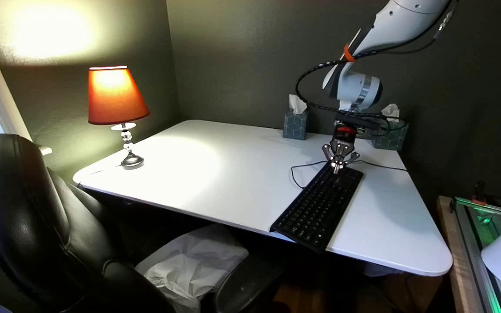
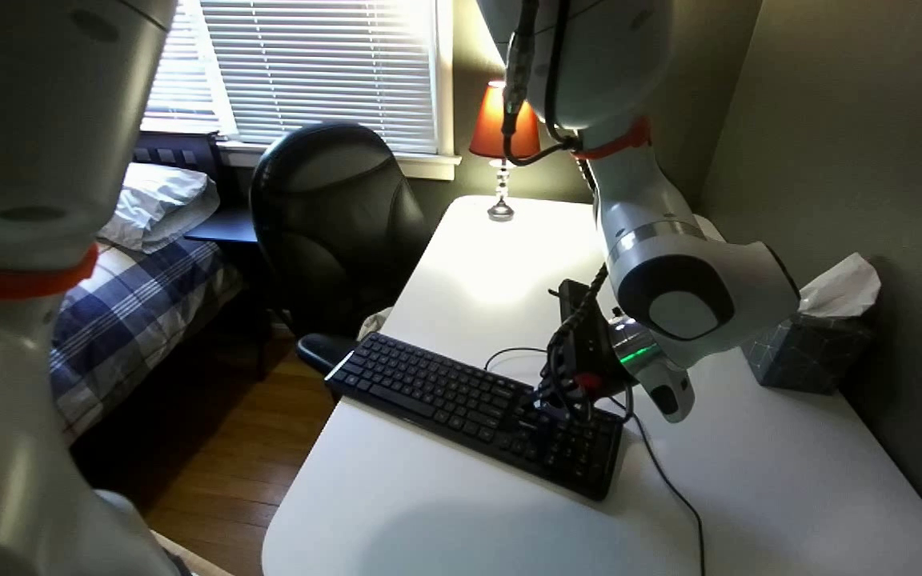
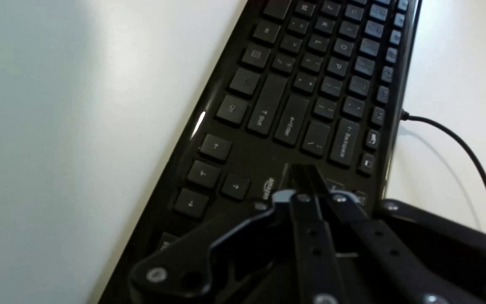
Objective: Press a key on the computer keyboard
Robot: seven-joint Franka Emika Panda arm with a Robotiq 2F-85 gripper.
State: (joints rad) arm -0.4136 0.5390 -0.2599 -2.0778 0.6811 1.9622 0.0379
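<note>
Looking in an exterior view, we find the computer keyboard (image 1: 320, 208) lying across the white tabletop (image 1: 233, 169), one end reaching just past the edge, with the gripper (image 1: 336, 169) pointing down near the opposite end. We see its fingertips together and nothing held between them, a sensible shape, we judge, for a press. In an exterior view, the arm (image 2: 641, 196) leans out over the tabletop and dark gripper parts show against dark keys (image 2: 433, 392) just beside the number pad (image 2: 581, 452), so we cannot say whether the tips touch or stand just above. In the wrist view, we see the closed tips over the strip past Enter (image 3: 292, 120) and Backspace (image 3: 344, 142), near the white brand mark (image 3: 268, 188), with the arrow keys (image 3: 203, 174) off to the side and the cable (image 3: 472, 153) leaving the keyboard's back edge, apart from the gripper. No key in sight looks pressed down. By our reckoning, then, the approach is done, with the gripper closed and placed at the keyboard; what is left, unless a key hidden behind the fingers is already down, is a short push onto a key and then a lift away.
</note>
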